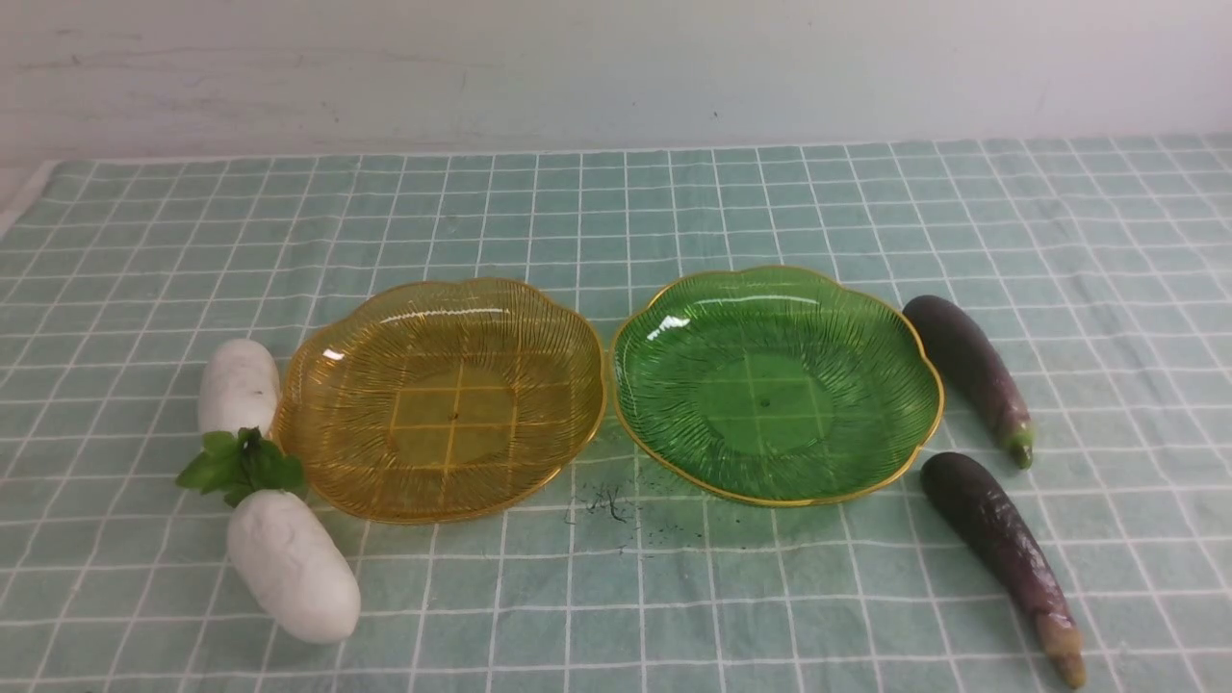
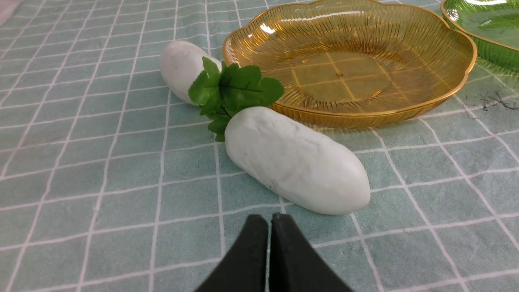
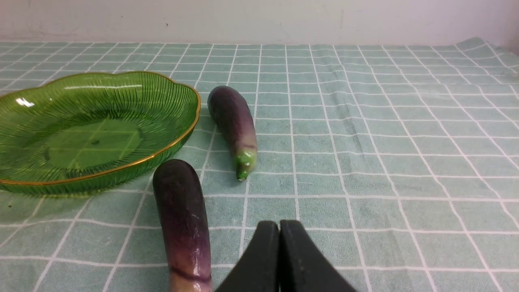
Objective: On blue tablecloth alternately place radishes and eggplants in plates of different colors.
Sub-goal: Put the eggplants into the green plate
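Lying on blue tablecloth (image 1: pixel 616 212), two radishes (image 1: pixel 238 385) (image 1: pixel 292 566), two eggplants (image 1: pixel 967 371) (image 1: pixel 1001 549), two plates (image 1: pixel 443 318) (image 1: pixel 770 308), both hands (image 2: pixel 269 219) (image 3: pixel 279 225) clenched

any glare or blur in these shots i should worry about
Front view: white glare streaks on the far walls of the yellow plate and green plate, shadows soft. Left wrist view: glare on the yellow plate, the shut left claw plain black. Right wrist view: a glint on the green plate, sheen on the near eggplant, the right claw black too.

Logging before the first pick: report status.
Left tool shut, empty. Right tool shut, empty. Radishes beside amber plate, eggplants beside green plate, both plates empty. Dark specks on cloth, no obstruction.
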`<state>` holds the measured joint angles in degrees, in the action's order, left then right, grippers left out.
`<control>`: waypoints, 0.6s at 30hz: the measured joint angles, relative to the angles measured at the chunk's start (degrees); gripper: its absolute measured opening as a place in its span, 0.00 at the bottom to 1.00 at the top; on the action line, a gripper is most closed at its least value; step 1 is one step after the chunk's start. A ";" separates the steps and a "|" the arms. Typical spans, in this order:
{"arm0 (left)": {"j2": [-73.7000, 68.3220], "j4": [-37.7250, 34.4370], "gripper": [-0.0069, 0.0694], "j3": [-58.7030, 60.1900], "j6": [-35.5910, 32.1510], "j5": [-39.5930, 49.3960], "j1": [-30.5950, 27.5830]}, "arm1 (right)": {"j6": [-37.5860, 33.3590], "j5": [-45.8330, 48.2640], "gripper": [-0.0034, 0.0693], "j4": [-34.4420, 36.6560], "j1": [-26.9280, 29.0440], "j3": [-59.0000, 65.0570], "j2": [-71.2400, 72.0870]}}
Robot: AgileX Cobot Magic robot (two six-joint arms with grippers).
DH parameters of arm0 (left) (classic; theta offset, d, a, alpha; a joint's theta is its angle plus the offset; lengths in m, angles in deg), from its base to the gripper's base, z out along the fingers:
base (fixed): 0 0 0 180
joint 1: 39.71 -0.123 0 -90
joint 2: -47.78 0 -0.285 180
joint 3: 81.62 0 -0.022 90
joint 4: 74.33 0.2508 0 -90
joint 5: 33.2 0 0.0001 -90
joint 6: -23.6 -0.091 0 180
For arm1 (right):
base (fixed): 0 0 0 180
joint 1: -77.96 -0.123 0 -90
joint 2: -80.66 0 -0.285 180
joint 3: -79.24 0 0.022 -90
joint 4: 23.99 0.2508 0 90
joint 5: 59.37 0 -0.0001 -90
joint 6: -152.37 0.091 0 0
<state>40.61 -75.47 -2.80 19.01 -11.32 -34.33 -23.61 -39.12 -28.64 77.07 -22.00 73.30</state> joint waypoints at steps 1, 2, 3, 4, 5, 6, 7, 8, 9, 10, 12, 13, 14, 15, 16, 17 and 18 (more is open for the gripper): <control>0.00 0.00 0.08 0.00 0.00 0.00 0.00 | 0.00 0.00 0.03 0.00 0.00 0.00 0.00; 0.00 0.00 0.08 0.00 0.00 0.00 0.00 | 0.00 0.00 0.03 0.00 0.00 0.00 0.00; 0.00 0.00 0.08 0.00 0.00 0.00 0.00 | 0.00 0.00 0.03 0.00 0.00 0.00 0.00; 0.00 0.00 0.08 0.00 0.00 0.00 0.00 | 0.00 0.00 0.03 0.00 0.00 0.00 0.00; 0.00 0.00 0.08 0.00 0.00 0.00 0.00 | 0.00 0.00 0.03 0.00 0.00 0.00 0.00; 0.00 0.00 0.08 0.00 0.00 0.00 0.00 | 0.00 0.00 0.03 0.00 0.00 0.00 0.00; 0.00 0.00 0.08 0.00 0.00 0.00 0.00 | 0.00 0.00 0.03 0.00 0.00 0.00 0.00; 0.00 0.00 0.08 0.00 0.00 0.00 0.00 | 0.00 0.00 0.03 0.00 0.00 0.00 0.00; 0.00 0.00 0.08 0.00 0.00 0.00 0.00 | 0.00 0.00 0.03 0.00 0.00 0.00 0.00; 0.00 0.00 0.08 0.00 0.00 0.00 0.00 | 0.00 0.00 0.03 0.00 0.00 0.00 0.00; 0.00 0.00 0.08 0.00 0.00 0.00 0.00 | 0.00 0.00 0.03 0.00 0.00 0.00 0.00; 0.00 -0.10 0.08 0.00 0.08 0.00 0.00 | 0.00 0.00 0.03 0.00 0.00 0.00 0.00; 0.00 -0.51 0.08 0.00 0.46 0.00 0.00 | 0.07 0.00 0.03 0.12 0.00 0.00 0.00; 0.00 -1.65 0.08 0.00 1.24 0.00 0.00 | 0.44 0.00 0.03 0.74 0.00 0.00 0.00; 0.00 -4.83 0.08 0.00 3.70 0.00 0.00 | 2.28 0.00 0.03 2.64 0.00 0.00 0.00; 0.00 -7.06 0.08 0.00 4.59 0.00 0.00 | 3.25 -0.07 0.03 3.93 0.00 0.00 0.00; 0.00 -8.74 0.08 0.00 6.31 0.09 0.00 | 5.00 -0.12 0.03 7.29 0.00 0.00 0.00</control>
<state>40.61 -84.21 -2.80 25.32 -11.22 -34.33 -18.62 -39.24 -21.35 77.07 -22.00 73.30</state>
